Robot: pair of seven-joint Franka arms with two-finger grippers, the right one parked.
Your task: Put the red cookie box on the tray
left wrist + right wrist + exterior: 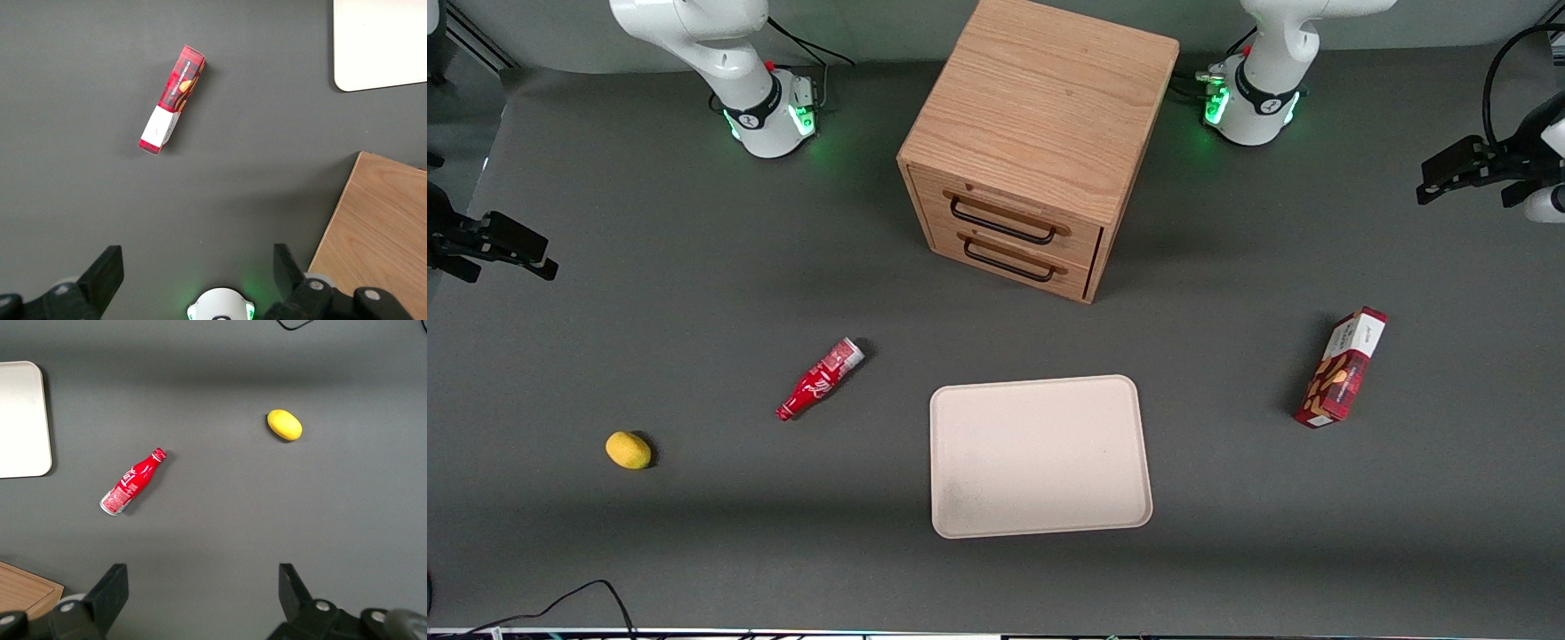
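Observation:
The red cookie box (1341, 368) lies flat on the grey table toward the working arm's end, white end panel pointing away from the front camera. It also shows in the left wrist view, red cookie box (172, 99), well away from the fingers. The beige tray (1040, 384) sits near the table's middle, in front of the cabinet, with nothing on it; a corner of the tray (380, 40) shows in the left wrist view. My gripper (1436, 182) hovers high above the table, farther from the front camera than the box. The gripper (198, 267) is open and holds nothing.
A wooden drawer cabinet (1040, 133) with both drawers shut stands farther from the front camera than the tray. A small red bottle (819, 380) lies beside the tray toward the parked arm's end. A yellow lemon-like object (628, 450) lies further that way.

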